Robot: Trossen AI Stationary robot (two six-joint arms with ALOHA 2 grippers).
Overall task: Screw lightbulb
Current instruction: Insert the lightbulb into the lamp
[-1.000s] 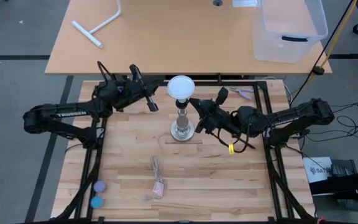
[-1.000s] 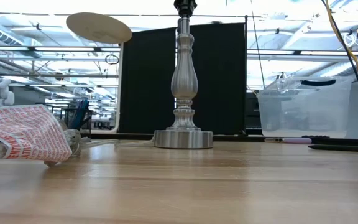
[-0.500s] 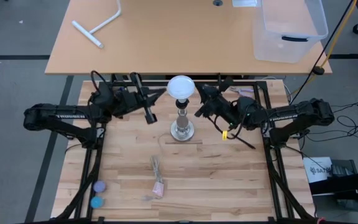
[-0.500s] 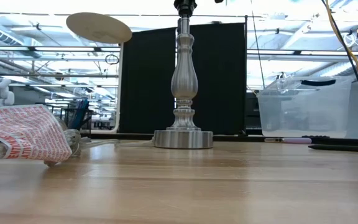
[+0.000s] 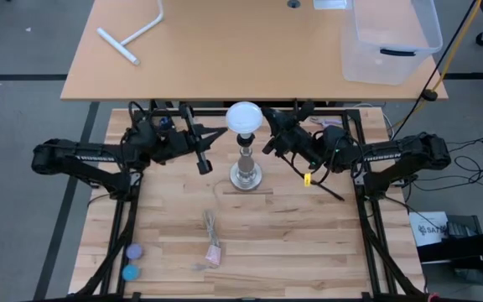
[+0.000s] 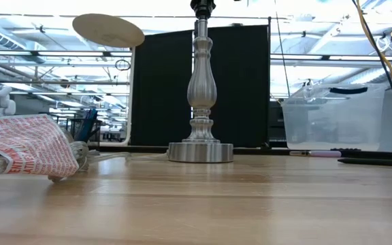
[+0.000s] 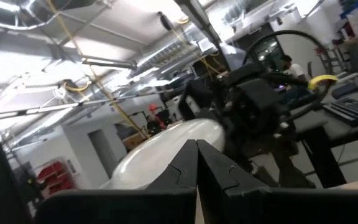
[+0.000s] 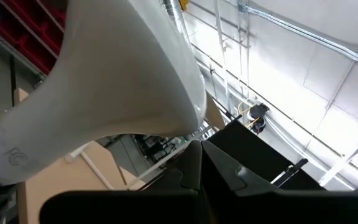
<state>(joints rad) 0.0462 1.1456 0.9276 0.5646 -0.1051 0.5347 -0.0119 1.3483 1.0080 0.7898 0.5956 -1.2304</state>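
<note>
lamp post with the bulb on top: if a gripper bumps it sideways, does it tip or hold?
Probably holds against a light bump: the metal lamp post stands on a wide round base flat on the table. A push high up, near the lightbulb, seems likelier to rock it, since the post is tall and slim. The bulb looks fragile.

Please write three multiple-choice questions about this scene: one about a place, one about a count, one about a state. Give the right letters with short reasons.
1. Where is the white round lightbulb?
A. on top of the silvery metal lamp post
B. lying on the wooden table
C. inside the clear plastic bin

2. How many small round discs lie at the table's near-left corner?
A. one
B. two
C. four

3. How are the left gripper and the right gripper?
A. both shut
B. both open
C. only the left open

Answers: 1 A, the high view shows the bulb over the post. 2 B, a purple disc and a blue disc. 3 A, the wrist views show the fingers of each pressed together.
</note>
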